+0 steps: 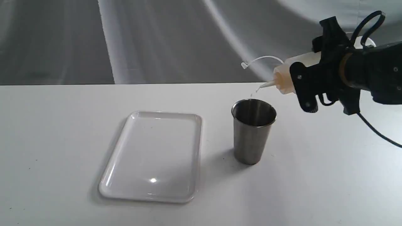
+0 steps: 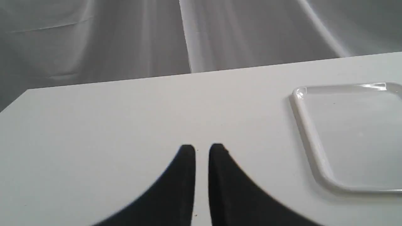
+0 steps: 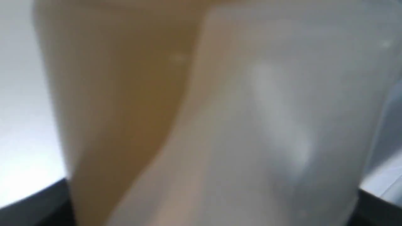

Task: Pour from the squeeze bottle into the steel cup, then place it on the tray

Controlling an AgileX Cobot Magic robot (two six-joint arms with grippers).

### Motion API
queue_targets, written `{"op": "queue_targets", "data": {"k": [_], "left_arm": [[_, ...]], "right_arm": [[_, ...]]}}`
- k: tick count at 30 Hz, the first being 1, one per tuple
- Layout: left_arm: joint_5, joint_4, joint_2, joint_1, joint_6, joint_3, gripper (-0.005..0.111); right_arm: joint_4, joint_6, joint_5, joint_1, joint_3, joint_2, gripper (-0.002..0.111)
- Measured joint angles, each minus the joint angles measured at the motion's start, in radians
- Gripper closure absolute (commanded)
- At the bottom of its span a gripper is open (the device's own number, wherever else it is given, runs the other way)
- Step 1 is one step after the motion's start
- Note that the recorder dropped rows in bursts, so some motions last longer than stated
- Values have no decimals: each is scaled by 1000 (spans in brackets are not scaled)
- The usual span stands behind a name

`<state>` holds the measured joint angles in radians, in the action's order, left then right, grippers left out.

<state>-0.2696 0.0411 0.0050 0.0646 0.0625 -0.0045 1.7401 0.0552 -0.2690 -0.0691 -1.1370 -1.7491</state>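
My right gripper [image 1: 309, 83] is shut on the squeeze bottle [image 1: 284, 78], holding it tipped on its side above and to the right of the steel cup [image 1: 253, 130]. The cone nozzle points down-left over the cup's rim, and a thin stream falls from it toward the cup's mouth. The cap strap curls up behind the nozzle. Amber liquid has pooled at the nozzle end, and the bottle [image 3: 220, 119] fills the right wrist view as a blur. The white tray [image 1: 154, 155] lies flat to the left of the cup, its corner [image 2: 314, 138] in the left wrist view. My left gripper [image 2: 202, 149] hovers over bare table with a narrow gap between its fingers and nothing held.
The white table [image 1: 47, 131] carries the tray and the cup, with its far edge against a grey draped backdrop [image 1: 141, 37]. A black cable [image 1: 377, 131] hangs from the right arm over the table's right side.
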Motion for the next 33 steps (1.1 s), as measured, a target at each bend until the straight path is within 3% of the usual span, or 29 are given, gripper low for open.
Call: {"op": "queue_targets", "data": {"k": [19, 33], "left_arm": [[0, 0, 0, 0, 0, 0, 98], [0, 0, 0, 0, 0, 0, 98]], "right_arm": [[0, 217, -13, 0, -18, 0, 65], [0, 256, -13, 0, -18, 0, 65]]}}
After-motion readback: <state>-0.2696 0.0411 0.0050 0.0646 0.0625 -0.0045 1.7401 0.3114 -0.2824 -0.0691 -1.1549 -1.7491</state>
